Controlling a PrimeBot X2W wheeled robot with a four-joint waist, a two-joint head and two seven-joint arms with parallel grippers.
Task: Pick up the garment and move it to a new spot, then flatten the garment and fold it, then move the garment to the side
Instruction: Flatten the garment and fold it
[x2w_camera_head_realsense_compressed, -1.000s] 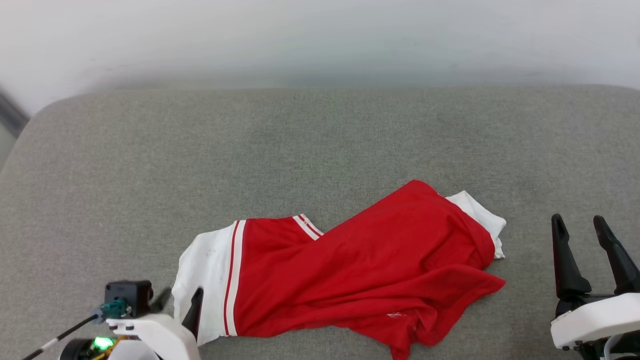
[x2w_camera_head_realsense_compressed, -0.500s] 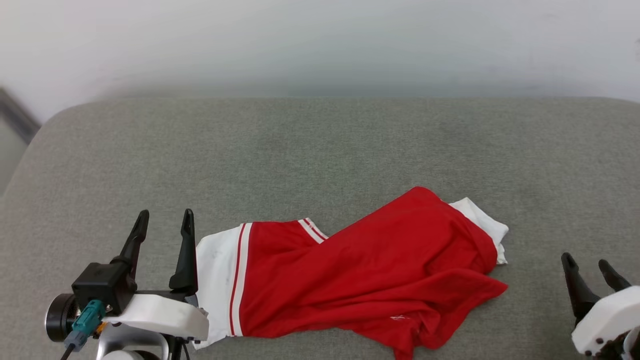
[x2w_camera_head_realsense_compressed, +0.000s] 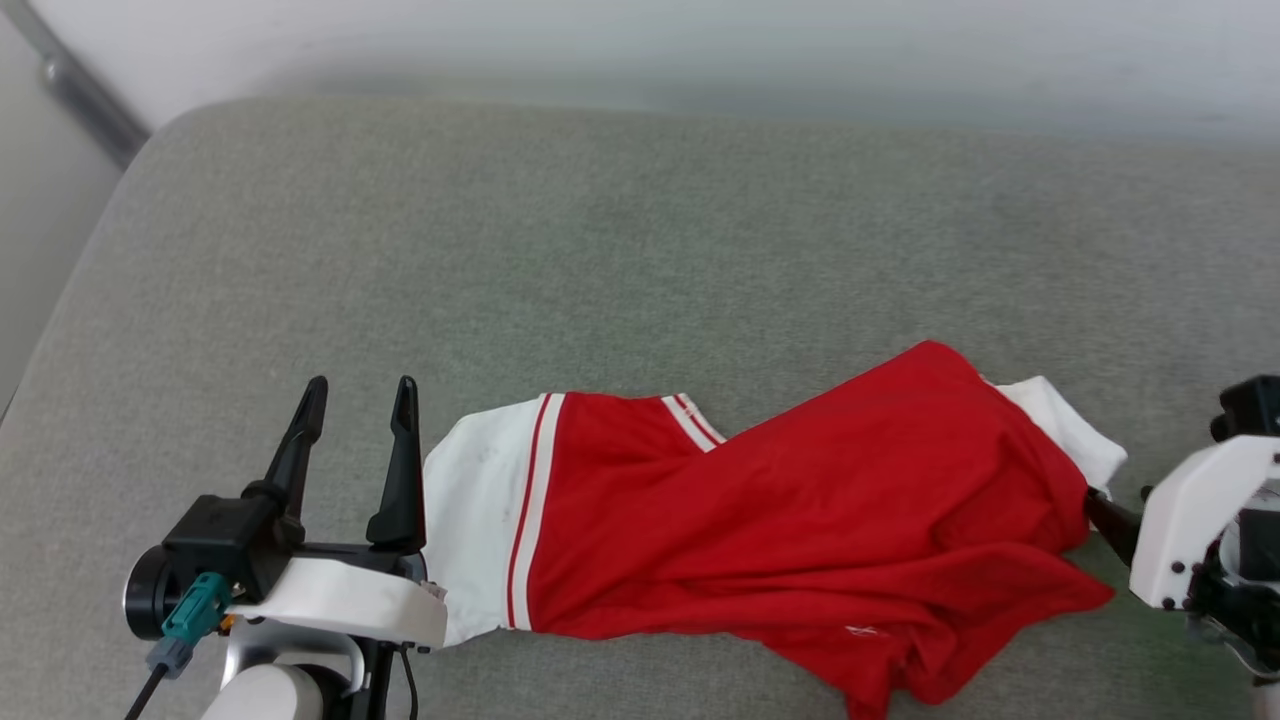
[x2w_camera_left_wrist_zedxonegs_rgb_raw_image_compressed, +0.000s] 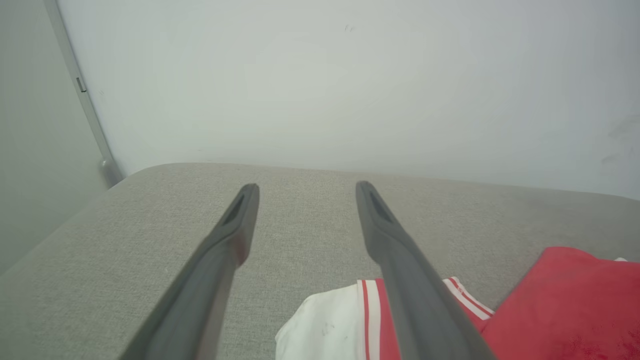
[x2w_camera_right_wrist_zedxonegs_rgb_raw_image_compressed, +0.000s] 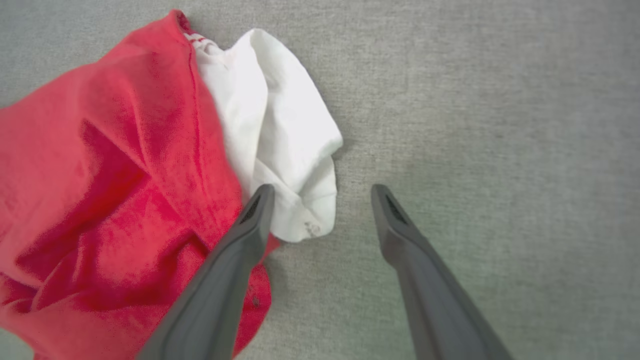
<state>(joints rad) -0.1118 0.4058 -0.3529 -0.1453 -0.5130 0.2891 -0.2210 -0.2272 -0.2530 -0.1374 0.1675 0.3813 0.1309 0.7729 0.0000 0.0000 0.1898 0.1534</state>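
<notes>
The garment (x2w_camera_head_realsense_compressed: 800, 520), red with white sleeves and red-and-white striped trim, lies crumpled lengthwise on the grey cushion (x2w_camera_head_realsense_compressed: 620, 250). Its lettering is hidden. My left gripper (x2w_camera_head_realsense_compressed: 358, 388) stands open just left of the white left sleeve (x2w_camera_head_realsense_compressed: 480, 520), with nothing between its fingers. The left wrist view shows the same open gripper (x2w_camera_left_wrist_zedxonegs_rgb_raw_image_compressed: 307, 186) above the sleeve (x2w_camera_left_wrist_zedxonegs_rgb_raw_image_compressed: 325, 325). My right gripper (x2w_camera_right_wrist_zedxonegs_rgb_raw_image_compressed: 322, 190) is open and points down at the bunched white right sleeve (x2w_camera_right_wrist_zedxonegs_rgb_raw_image_compressed: 285, 150). Its left finger (x2w_camera_right_wrist_zedxonegs_rgb_raw_image_compressed: 235, 260) lies over the red cloth's edge. In the head view one dark finger (x2w_camera_head_realsense_compressed: 1108, 522) reaches the garment's right end.
A pale wall (x2w_camera_head_realsense_compressed: 700, 40) runs behind the cushion. A grey strip (x2w_camera_head_realsense_compressed: 80, 85) slants down the wall at the upper left, beside the cushion's rounded left edge (x2w_camera_head_realsense_compressed: 70, 300). Bare cushion stretches behind the garment and to the right of it (x2w_camera_right_wrist_zedxonegs_rgb_raw_image_compressed: 500, 150).
My left gripper has opened fully and lifted to stand beside the white left sleeve. My right gripper has turned down toward the garment's right sleeve. The head camera has shifted.
</notes>
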